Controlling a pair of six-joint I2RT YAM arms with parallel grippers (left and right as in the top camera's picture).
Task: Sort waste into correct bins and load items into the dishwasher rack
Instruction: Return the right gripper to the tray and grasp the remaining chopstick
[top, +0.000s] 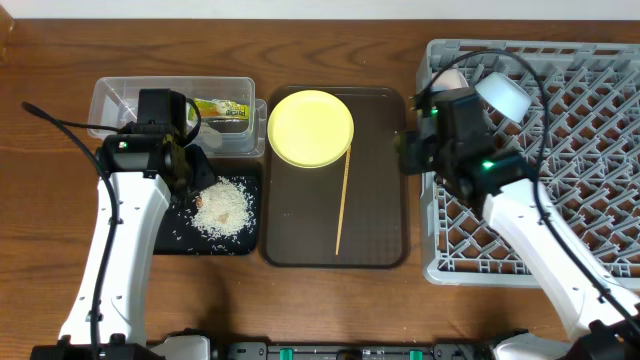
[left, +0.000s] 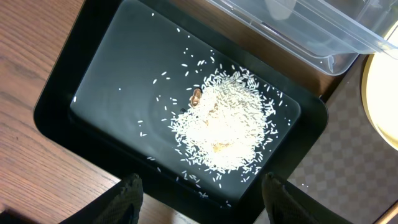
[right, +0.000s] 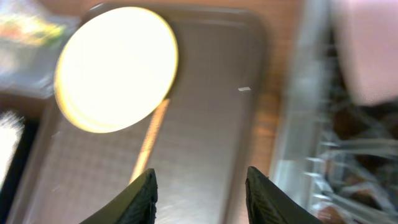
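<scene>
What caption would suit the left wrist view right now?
Open left gripper above a rice heap in the black tray, clear tub and yellow plate at the frame's edge.

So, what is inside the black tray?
A heap of rice, loose grains around it, one small brown bit at its edge. Overhead, the left arm covers the tray's far left corner; whatever lies under the heap is hidden.

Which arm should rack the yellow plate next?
Likely right. The right gripper hangs open over the rack-side edge of the brown tray, between the yellow plate and the dishwasher rack. The left gripper is open over the black tray of rice, farther off.
</scene>
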